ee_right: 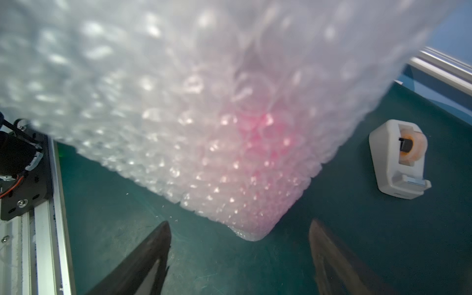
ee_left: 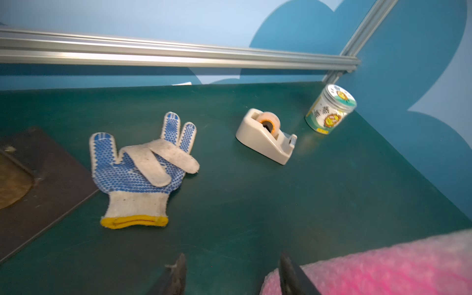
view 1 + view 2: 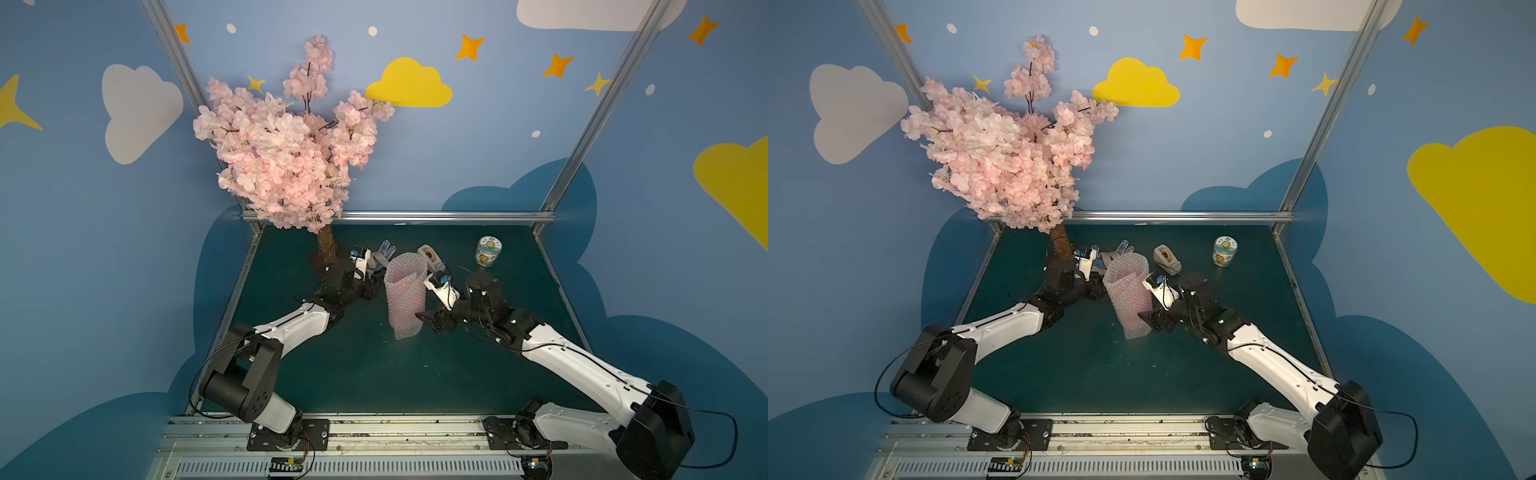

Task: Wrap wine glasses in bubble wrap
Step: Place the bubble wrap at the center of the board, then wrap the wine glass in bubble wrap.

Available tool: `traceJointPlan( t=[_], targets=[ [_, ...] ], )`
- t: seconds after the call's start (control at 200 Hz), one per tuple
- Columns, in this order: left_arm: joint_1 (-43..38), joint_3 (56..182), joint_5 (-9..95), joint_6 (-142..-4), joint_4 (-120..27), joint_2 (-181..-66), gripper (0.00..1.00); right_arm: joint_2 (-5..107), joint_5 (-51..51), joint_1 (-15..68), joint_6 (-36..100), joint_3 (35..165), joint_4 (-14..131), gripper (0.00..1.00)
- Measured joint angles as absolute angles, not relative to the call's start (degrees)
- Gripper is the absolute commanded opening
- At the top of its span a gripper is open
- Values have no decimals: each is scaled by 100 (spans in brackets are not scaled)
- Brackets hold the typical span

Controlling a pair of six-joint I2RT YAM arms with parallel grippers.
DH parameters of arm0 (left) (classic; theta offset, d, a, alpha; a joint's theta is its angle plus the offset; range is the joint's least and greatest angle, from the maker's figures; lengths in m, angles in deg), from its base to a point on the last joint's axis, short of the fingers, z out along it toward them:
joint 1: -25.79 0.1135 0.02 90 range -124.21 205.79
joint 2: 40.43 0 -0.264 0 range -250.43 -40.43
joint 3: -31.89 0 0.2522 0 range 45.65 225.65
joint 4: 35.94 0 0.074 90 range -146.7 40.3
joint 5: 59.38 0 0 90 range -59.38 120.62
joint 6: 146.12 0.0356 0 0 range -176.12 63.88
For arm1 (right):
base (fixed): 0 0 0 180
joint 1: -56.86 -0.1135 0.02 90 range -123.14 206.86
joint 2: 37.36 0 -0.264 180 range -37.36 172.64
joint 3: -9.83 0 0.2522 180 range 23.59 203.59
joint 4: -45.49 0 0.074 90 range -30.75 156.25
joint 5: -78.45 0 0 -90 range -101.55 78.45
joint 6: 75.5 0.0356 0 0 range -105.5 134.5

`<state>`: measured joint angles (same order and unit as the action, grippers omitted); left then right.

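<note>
**A:** What stands farthest left on the dark green table (image 3: pixel 374 374)?

**B:** A pink-blossomed artificial tree (image 3: pixel 286 149) with a brown trunk, at the back corner.

**A:** And next to it?

**B:** The left pincer (image 2: pixel 232 273), just right of the trunk. Its two dark jaws are spread, with green table showing between them. One jaw lies right beside the wrap. I cannot tell whether it touches.

**A:** What is behind it?

**B:** A white knitted glove with blue dots and a yellow cuff (image 2: pixel 138 168). It lies flat, with two fingers folded across the palm.

**A:** Where is the glass?

**B:** The clear small-bubble plastic wrap (image 3: pixel 405 299) is rolled into a tube. It stands on end mid-table between the two pincers, its open mouth up. The bright pink goblet (image 3: pixel 409 286) is inside and shows only as a pink blur through the film.

**A:** And the right pincer?

**B:** The right pincer (image 1: pixel 240 226) hangs well above the table beside the tube with its jaws spread wide. The wrap's lower corner shows in the gap between them and touches neither.

**A:** What is farther right?

**B:** A cream plastic tape dispenser (image 3: pixel 430 254) sits behind the tube. Well apart from it stands a small round green-labelled jar (image 3: pixel 488 250).
</note>
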<state>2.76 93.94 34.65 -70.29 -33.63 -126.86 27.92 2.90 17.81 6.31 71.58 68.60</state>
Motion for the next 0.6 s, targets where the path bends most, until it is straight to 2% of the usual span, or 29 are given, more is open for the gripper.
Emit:
traceJointPlan(
  t=[0.105,0.23,0.355,0.411,0.601],
  targets=[
    [458,9510,3439,-7466,-3929,-12304,61,2625,325,2000,970,7296,7096,81],
    [714,9643,3883,-8089,-4685,-11762,67,2663,529,2559,1757,7567,7234,81],
    [963,9711,4825,-8695,-5135,-11541,69,2805,848,2988,2692,7632,7092,81],
    [1026,9676,5282,-8904,-5144,-11541,77,2927,1025,3016,3005,7632,6982,81],
    [792,9626,6401,-9355,-5061,-11688,79,3670,1759,3016,3753,7851,6770,82]
  ],
)
